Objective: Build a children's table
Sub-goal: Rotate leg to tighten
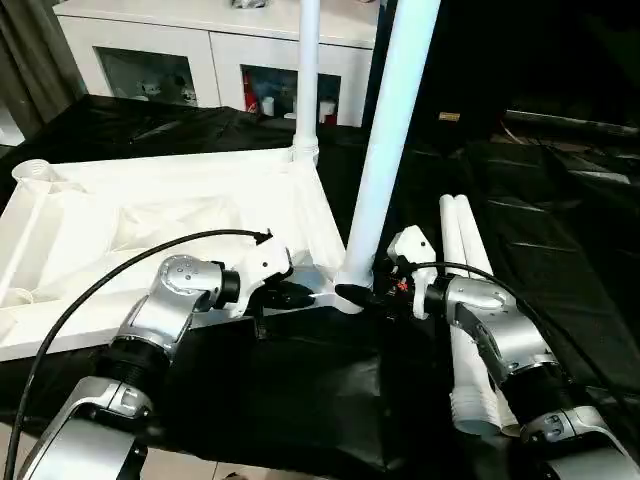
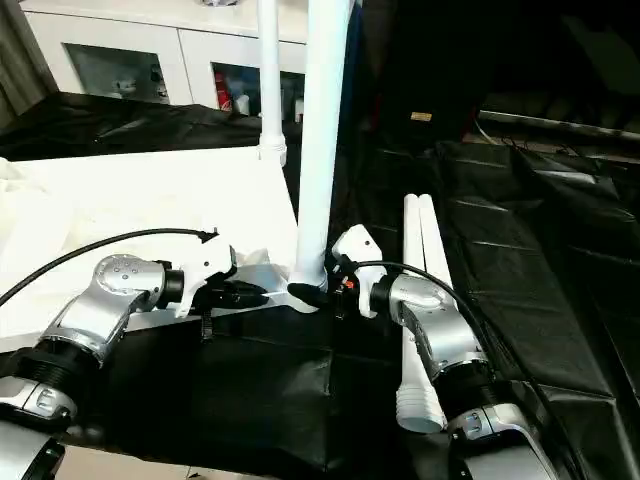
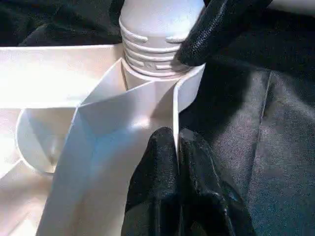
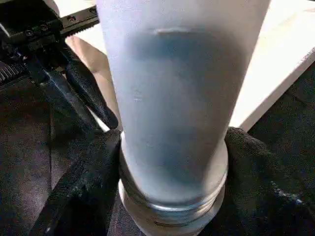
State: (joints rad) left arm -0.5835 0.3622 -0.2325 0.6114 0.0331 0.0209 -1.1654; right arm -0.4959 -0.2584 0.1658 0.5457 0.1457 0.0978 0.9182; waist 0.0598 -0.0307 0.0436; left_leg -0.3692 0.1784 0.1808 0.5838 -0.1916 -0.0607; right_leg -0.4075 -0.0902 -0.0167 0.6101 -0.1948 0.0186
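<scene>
Tabletop: the white rectangular plastic tabletop lies upside down, ribbed underside up, on the black-draped work table
Landmark: the tabletop's near right corner socket, at the edge nearest the robot
Near leg: a long white tubular plastic leg stands upright in that socket, its threaded collar partly above the socket rim, so by my reading not fully screwed home
Far leg: a second white tubular leg stands upright in the corner socket directly beyond the landmark socket
Spare legs: two more white tubular legs lie side by side on the black cloth, just to the right of the landmark socket
Left gripper: the left gripper is pinched together on the thin rim wall of the tabletop right beside the landmark socket, steadying it
Right gripper: the right gripper has its black fingers around the base of the near leg, one on each side; whether they press on it or stand slightly free I cannot tell
Progress: two legs up, two to go; roughly halfway, with the near leg probably needing more turns
Left to do: seat the near leg, fit the two spare legs into the sockets along the tabletop's far-left side, then turn the table upright
</scene>
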